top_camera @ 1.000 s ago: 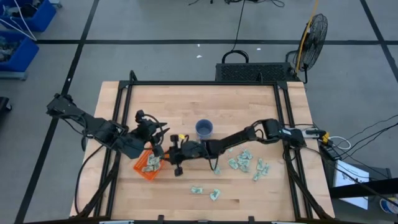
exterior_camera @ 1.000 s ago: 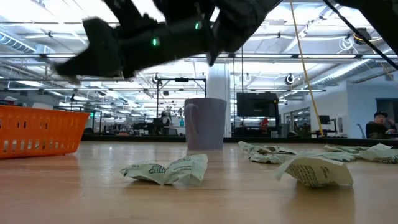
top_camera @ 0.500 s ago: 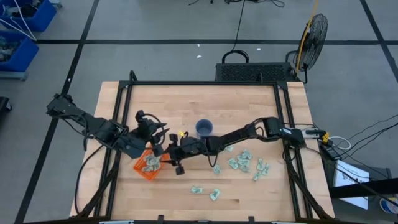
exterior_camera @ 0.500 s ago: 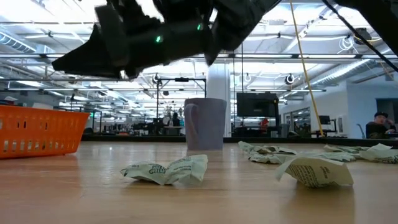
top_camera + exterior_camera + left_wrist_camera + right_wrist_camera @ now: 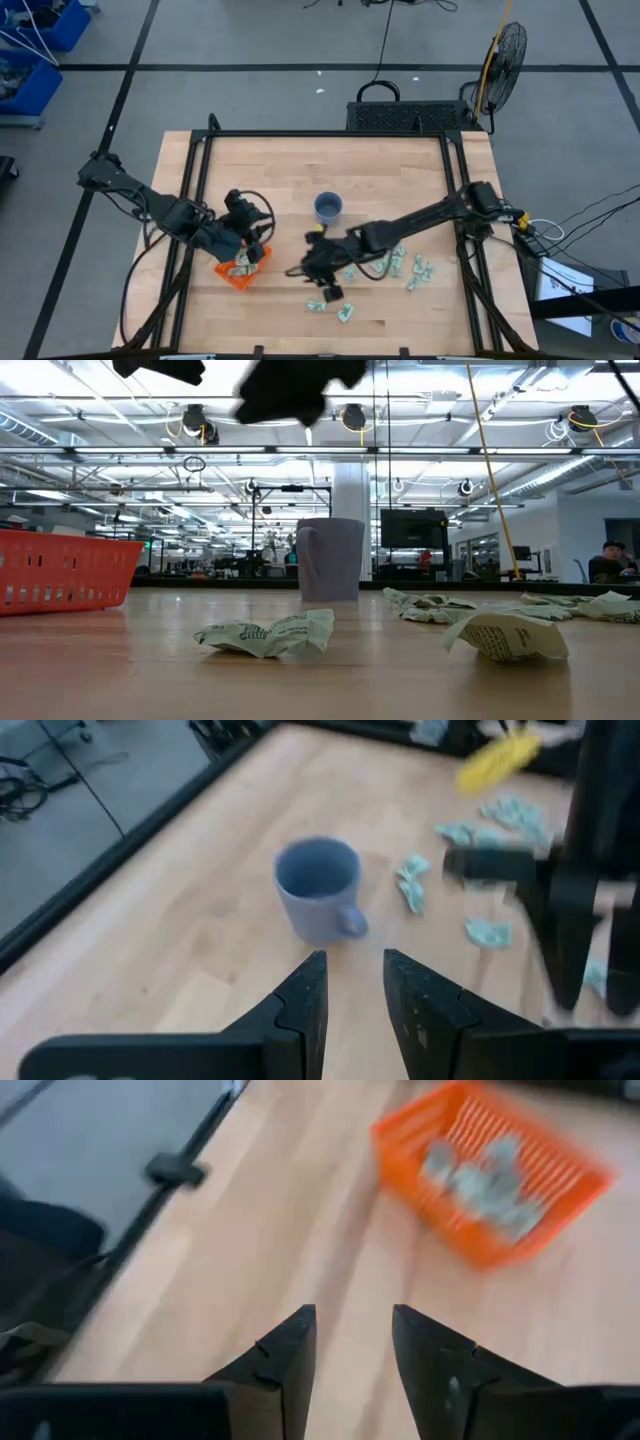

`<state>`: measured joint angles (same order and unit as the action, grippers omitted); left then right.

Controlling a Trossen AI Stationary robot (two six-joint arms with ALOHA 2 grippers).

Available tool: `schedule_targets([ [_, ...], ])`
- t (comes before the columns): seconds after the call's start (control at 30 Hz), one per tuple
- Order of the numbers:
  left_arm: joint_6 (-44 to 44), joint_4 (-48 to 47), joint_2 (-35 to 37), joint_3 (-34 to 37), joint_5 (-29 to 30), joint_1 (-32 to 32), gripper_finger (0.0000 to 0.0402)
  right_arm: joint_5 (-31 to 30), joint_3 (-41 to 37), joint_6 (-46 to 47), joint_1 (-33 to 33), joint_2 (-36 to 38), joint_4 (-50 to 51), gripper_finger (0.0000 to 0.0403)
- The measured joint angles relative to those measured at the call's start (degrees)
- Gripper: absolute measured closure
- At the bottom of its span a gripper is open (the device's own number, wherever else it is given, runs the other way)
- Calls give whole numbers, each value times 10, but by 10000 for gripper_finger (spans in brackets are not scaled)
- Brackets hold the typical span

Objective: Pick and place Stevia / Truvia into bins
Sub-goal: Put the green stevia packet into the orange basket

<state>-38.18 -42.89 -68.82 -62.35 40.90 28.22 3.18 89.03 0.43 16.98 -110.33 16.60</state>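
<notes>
Here your right pincer (image 5: 312, 270) hangs parted and empty above the surface (image 5: 300, 170), near loose Stevia packets (image 5: 400, 264); your left pincer (image 5: 258, 245), also parted and empty, hovers over the orange bin (image 5: 228, 272) holding several packets.

left arm (image 5: 150, 205): dark jointed links, matte black, black cable looped beside the wrist
right arm (image 5: 420, 218): same dark build, slim black links, thin cable along them
left gripper (image 5: 350, 1005): two flat black angular fingers with stepped edges
right gripper (image 5: 350, 1350): two black wedge-shaped fingers, plain faces
</notes>
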Motion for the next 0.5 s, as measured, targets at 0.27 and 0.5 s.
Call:
schedule_targets([
  [0.27, -16, 40, -92, 0, -3, 11, 295, 0, -199, 52, 79, 40, -184, 277],
  [0.5, -10, 106, -145, 1, -25, 11, 295, -34, -351, 11, 120, 3, -547, 263],
])
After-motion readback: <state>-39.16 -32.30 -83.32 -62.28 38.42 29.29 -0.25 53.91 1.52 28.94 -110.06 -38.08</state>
